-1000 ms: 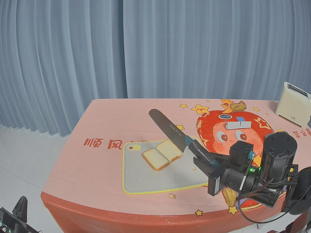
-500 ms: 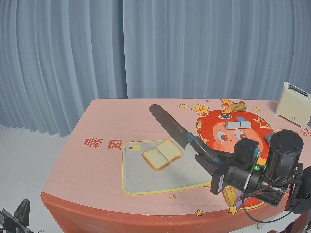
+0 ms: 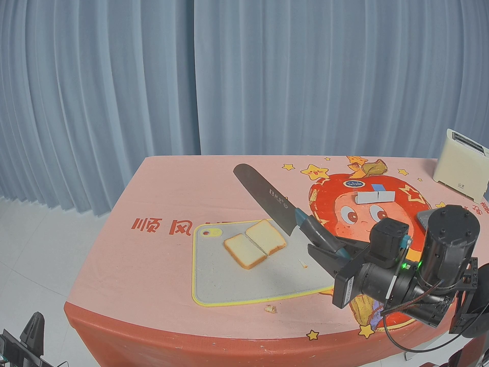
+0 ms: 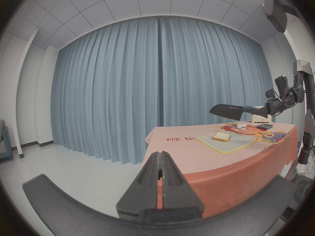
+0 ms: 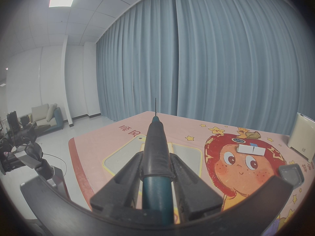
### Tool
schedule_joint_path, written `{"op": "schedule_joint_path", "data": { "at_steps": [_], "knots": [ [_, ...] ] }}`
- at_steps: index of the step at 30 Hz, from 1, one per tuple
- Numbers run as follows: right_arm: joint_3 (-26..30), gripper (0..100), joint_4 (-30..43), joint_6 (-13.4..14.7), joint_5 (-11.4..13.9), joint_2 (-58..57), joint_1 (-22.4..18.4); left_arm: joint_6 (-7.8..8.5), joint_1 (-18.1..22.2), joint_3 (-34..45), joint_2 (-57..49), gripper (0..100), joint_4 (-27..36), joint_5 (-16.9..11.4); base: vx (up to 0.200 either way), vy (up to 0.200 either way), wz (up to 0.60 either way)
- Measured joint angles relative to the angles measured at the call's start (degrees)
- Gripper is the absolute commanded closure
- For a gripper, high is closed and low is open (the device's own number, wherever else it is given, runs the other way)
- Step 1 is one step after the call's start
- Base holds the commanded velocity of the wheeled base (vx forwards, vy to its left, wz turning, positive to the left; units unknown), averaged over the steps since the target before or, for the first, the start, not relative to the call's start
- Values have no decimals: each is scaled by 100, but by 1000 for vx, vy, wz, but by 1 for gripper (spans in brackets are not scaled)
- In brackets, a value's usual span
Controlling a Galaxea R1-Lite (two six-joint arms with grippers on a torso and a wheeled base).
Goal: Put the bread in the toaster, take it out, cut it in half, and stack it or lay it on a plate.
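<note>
Holding knife point(image 3: 254, 243), pink table point(image 3: 168, 189) before curtain point(image 3: 153, 67)

The right pincer point(image 3: 330, 246) is matte black. The knife point(image 3: 265, 195) it clasps runs from a black handle through a teal collar to a dark charcoal blade with small pale lettering. Just ahead of the pincer's fingertips lies a cutting board point(image 3: 229, 286), pale grey edged in yellow. On it are two bread halves point(image 3: 254, 243), creamy white with golden-brown crusts. Beneath the pincer the tablecloth point(image 3: 163, 194) is salmon pink, printed with red characters, yellow stars and a red cartoon face, and its hanging skirt is a deeper orange-red. Off to the pincer's right and farther out stands an ivory toaster point(image 3: 462, 168). Beyond the blade tip hangs a blue-grey pleated curtain point(image 3: 204, 62).
</note>
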Motion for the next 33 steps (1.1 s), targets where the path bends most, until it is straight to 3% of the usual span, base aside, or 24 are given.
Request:
{"op": "schedule_joint_path", "data": {
  "at_steps": [14,33],
  "knots": [
    [-48,100,5,5,5,-80,-116,0,-2,0,-5,100,0,-2,0,0,0],
    [-207,100,13,-138,74,-227,-944,2,-2,0,-2,100,2,-5,0,0,0]
  ]
}}
